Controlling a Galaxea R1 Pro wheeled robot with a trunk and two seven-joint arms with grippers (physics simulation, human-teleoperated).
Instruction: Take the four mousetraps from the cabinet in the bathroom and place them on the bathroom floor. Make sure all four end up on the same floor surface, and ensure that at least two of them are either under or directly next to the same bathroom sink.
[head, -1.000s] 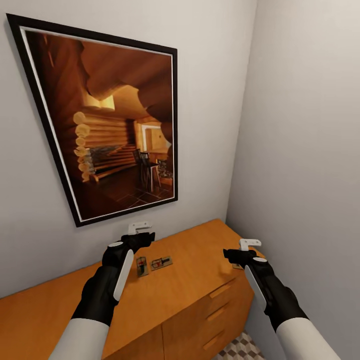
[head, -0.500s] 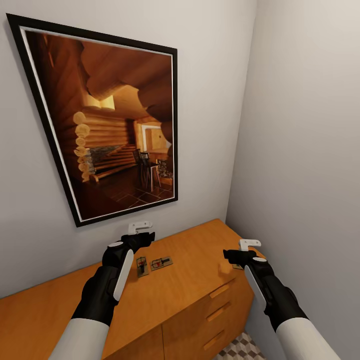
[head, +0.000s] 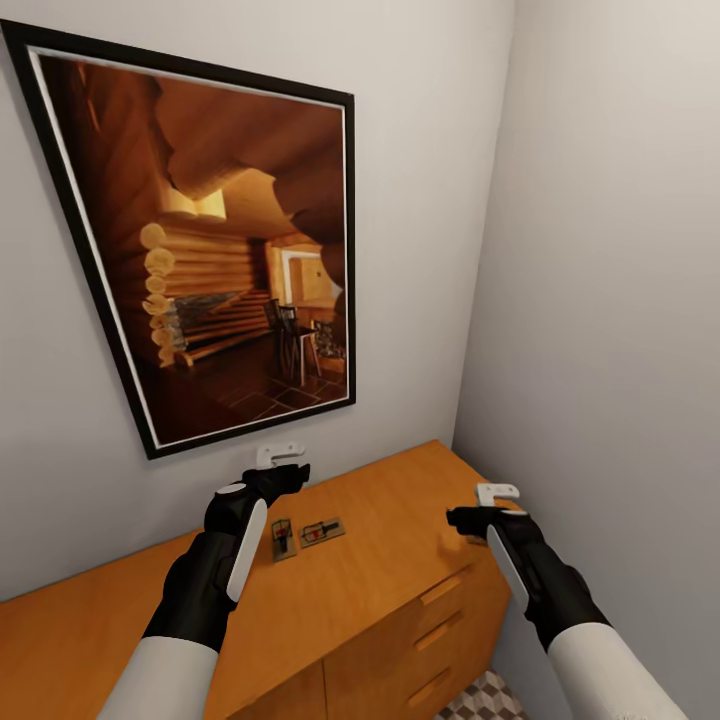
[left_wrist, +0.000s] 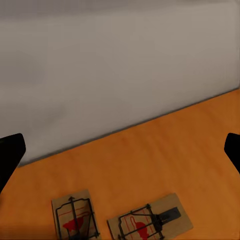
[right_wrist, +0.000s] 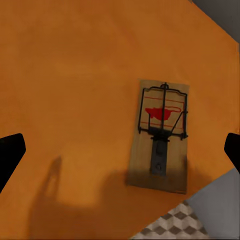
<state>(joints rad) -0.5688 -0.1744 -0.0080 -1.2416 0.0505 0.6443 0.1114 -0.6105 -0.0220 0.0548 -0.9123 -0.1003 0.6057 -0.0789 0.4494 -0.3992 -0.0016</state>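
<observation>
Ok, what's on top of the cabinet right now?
Three mousetraps lie on the cabinet top: two side by side near the left pincer, and one at the corner edge under the right pincer. A fourth is not visible; the drawers' contents are hidden.

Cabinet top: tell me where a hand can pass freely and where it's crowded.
Free: the bare stretch of the cabinet top between the two mousetraps and the right hand, and the near-left top behind the left hand. Crowded: around that pair, and the right corner, where another mousetrap lies near the edge.
</observation>
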